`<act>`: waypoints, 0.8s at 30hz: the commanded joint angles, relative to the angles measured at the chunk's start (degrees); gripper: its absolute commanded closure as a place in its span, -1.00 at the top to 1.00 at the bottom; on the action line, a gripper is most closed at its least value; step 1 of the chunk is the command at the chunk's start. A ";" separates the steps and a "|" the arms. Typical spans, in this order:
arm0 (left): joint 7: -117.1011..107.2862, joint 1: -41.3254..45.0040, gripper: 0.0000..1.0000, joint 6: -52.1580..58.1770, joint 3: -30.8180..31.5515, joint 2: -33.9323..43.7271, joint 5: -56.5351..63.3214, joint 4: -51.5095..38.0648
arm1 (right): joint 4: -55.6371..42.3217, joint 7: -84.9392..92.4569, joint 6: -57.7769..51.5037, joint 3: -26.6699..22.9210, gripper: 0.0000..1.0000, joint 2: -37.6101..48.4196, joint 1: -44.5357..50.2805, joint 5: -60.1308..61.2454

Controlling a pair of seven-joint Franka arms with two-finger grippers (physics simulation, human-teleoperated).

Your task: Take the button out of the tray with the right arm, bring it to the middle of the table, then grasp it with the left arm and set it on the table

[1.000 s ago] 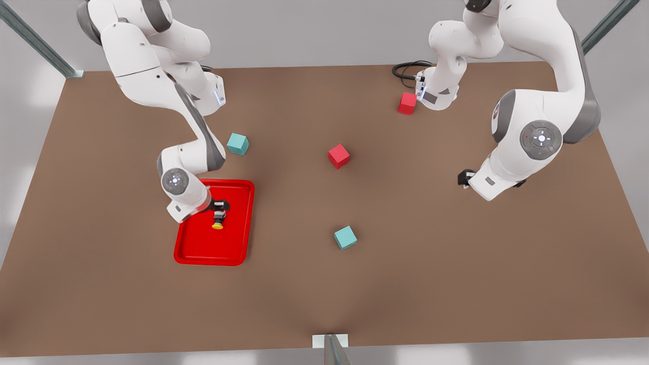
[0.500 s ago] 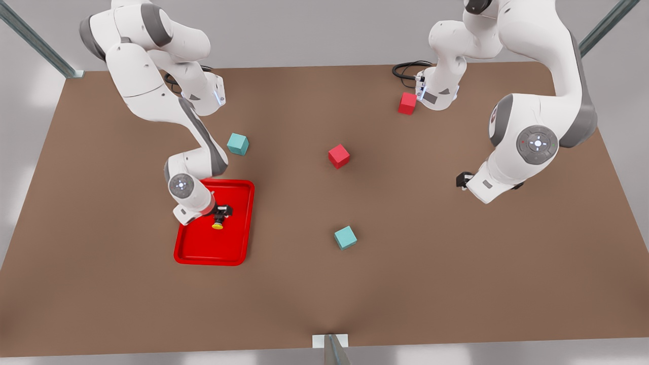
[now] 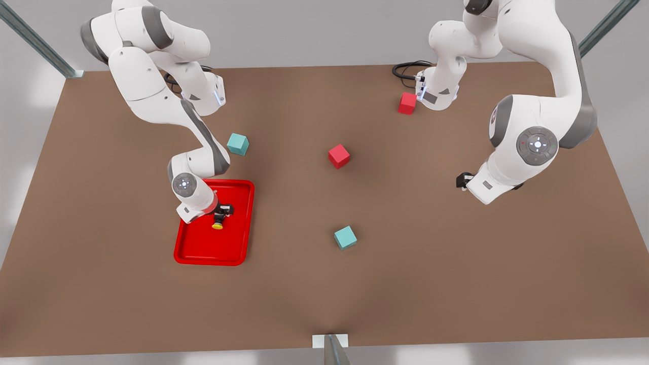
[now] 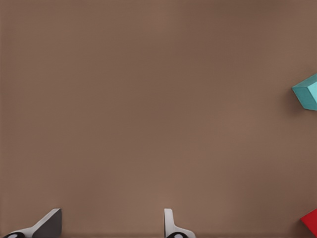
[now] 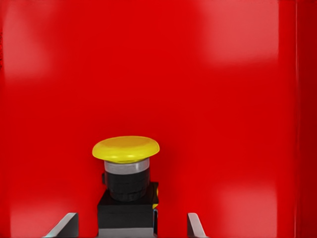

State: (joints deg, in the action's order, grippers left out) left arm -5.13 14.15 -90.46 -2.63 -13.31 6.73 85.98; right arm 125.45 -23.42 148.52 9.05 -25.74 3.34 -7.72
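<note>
The button (image 3: 218,223) lies on its side inside the tray (image 3: 236,253), in the half nearer the arm bases, its yellow cap pointing away from those bases. In the right wrist view the button (image 5: 127,186) sits between the two fingertips (image 5: 64,225), which stand apart on either side of its dark body with red tray floor (image 5: 237,99) showing in the gaps; the lower part of the body is cut off by the frame edge. The right hand (image 3: 221,212) is low over the tray, open and not gripping; from the front most of it is hidden behind the arm's wrist, so contact with the button cannot be judged there.

The left hand (image 3: 462,179) hangs above bare tabletop (image 3: 456,263), well away from the tray on the front view's right. Its wrist view shows two fingertips (image 4: 171,225) spread wide with nothing between them, a teal cube (image 4: 307,91) and a red corner at the edge, both cut off.

Two teal cubes (image 3: 238,144) (image 3: 345,237) and two red cubes (image 3: 338,155) (image 3: 407,103) rest on the tabletop outside the tray; the farther red cube is right beside an arm base.
</note>
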 commanded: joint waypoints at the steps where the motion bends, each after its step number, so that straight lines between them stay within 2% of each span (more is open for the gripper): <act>1: 0.03 0.00 1.00 0.02 -0.01 0.04 0.04 -0.03 | -0.03 -0.57 0.45 0.00 0.45 -0.01 0.00 0.07; 3: 0.03 0.00 1.00 0.02 -0.01 0.04 0.04 -0.03 | -0.20 -0.57 0.45 0.00 0.33 -0.27 0.00 0.07; 5: 0.03 0.00 1.00 0.02 -0.01 0.04 0.04 -0.03 | -0.38 -0.57 0.63 0.00 0.32 -0.63 0.00 0.07; 6: 0.03 0.00 1.00 0.02 -0.01 0.04 0.04 0.06 | -0.38 -0.57 0.98 0.00 0.14 -0.89 0.00 0.07; 7: 0.03 0.00 1.00 0.02 -0.01 0.04 0.04 0.06 | -0.38 -0.49 1.07 0.00 -0.13 -0.89 0.00 0.07; 9: 0.03 0.00 1.00 0.02 -0.01 0.04 0.04 0.06 | -0.64 -0.49 1.07 0.00 -0.25 -0.89 0.00 0.07; 13: 0.12 0.00 1.00 0.02 -0.01 0.04 0.04 0.06 | -1.43 0.04 0.28 0.88 -0.26 0.43 0.09 0.07; 14: 0.12 0.00 1.00 0.02 -0.01 0.04 0.04 0.06 | -4.06 -0.05 -4.54 2.02 -0.26 2.19 0.00 0.07; 15: 0.03 0.00 1.00 0.03 -0.01 0.04 0.04 0.06 | -9.25 -0.31 -11.84 3.87 -0.26 2.36 0.00 0.16; 16: 0.12 0.00 1.00 0.11 -0.01 0.04 0.04 -0.03 | -12.06 -0.75 -14.75 4.40 -0.25 2.54 0.27 0.16; 20: 0.03 -0.09 1.00 0.02 -0.01 -0.14 0.04 0.06 | -22.17 -15.33 -24.33 13.01 -0.24 2.27 2.02 0.16; 22: 0.12 -0.09 1.00 -0.06 -0.01 -0.14 0.04 0.06 | -25.51 -25.00 -24.33 12.93 -0.24 1.75 9.05 0.25; 24: -0.06 0.00 1.00 0.38 -0.01 -0.14 0.04 0.06 | -32.89 -35.90 -24.42 12.92 -0.24 -3.61 15.90 0.16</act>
State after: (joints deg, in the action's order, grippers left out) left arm -5.07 14.14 -90.38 -2.63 -13.51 6.73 86.09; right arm 94.50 -29.40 130.13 21.83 -28.38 17.49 -6.65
